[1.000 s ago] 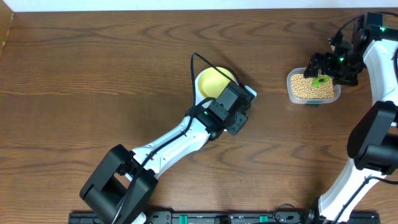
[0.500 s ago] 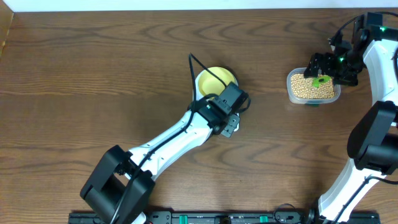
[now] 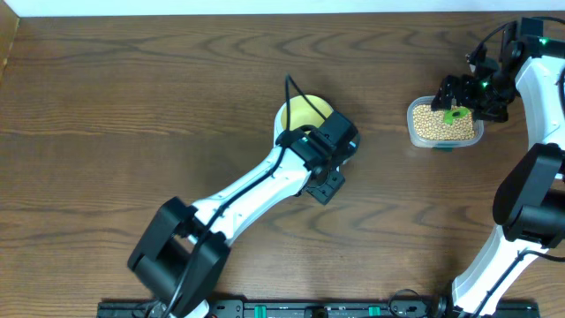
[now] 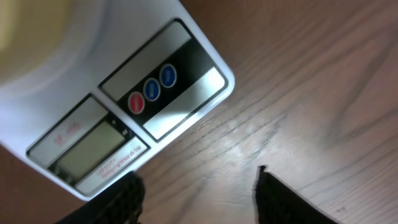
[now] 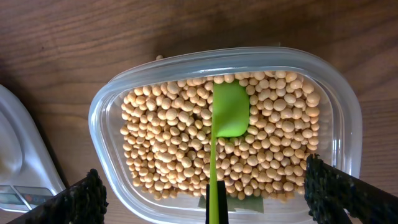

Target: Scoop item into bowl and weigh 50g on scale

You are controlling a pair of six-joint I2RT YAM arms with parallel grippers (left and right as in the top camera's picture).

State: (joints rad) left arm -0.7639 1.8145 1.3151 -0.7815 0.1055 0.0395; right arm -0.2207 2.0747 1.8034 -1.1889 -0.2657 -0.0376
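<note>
Dark brown wooden table (image 3: 132, 97) fills the overhead view. From the lower left, the left arm (image 3: 247, 190) reaches diagonally to the middle, and the left gripper (image 3: 328, 148) hangs over the scale (image 4: 124, 118), which it almost hides from above. In the left wrist view its jaws stand apart and hold nothing; below them are the scale's display (image 4: 87, 146) and one red button (image 4: 135, 102) beside two blue ones. The bowl (image 3: 300, 113), pale yellow, shows just behind the gripper, partly covered by it. Further right, well apart from the bowl, stands a clear plastic tub (image 3: 444, 140) filled with the beans (image 5: 168, 143). A green spoon (image 5: 231, 109) lies with its blade on the beans. The right gripper (image 5: 205, 193) is above the tub, its fingers (image 5: 87, 199) wide apart, the spoon's thin handle passing between them.
</note>
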